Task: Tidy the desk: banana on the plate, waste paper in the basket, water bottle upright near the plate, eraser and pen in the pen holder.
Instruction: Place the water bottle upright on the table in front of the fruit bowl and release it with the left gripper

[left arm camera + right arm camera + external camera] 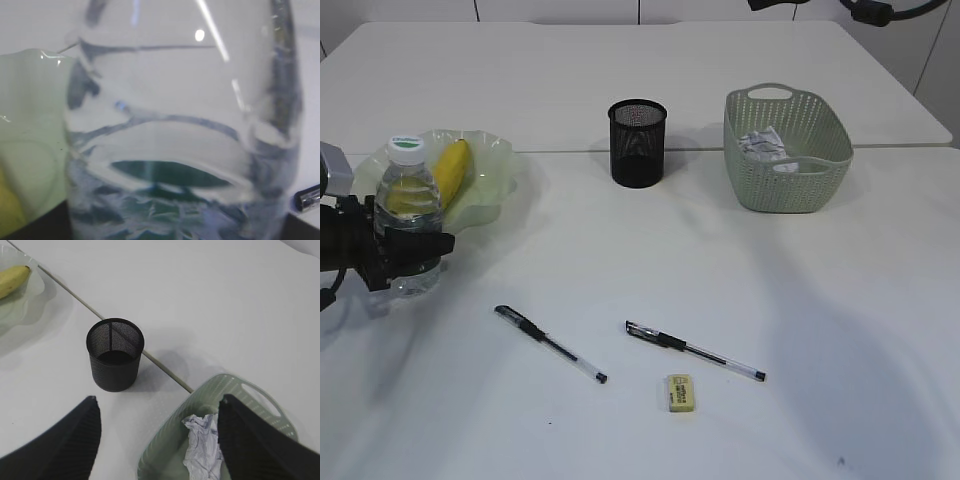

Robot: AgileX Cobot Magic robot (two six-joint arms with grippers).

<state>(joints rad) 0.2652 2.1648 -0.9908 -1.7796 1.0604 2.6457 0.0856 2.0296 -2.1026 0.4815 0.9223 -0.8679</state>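
Note:
A clear water bottle (408, 200) with a white cap stands upright at the left, beside the pale green plate (500, 165) that holds the banana (452, 170). My left gripper (415, 250) is shut on the bottle's lower body, and the bottle (175, 125) fills the left wrist view. Two black pens (550, 343) (695, 350) and a yellow eraser (681, 392) lie on the near table. The black mesh pen holder (638, 145) looks empty. Crumpled waste paper (202, 445) lies in the green basket (170, 440). My right gripper (159, 399) hangs open above the basket's edge.
The basket (800, 190) stands at the back right, with the pen holder (115, 355) to its left. A seam between two tabletops runs behind them. The plate's rim (30, 125) sits just left of the bottle.

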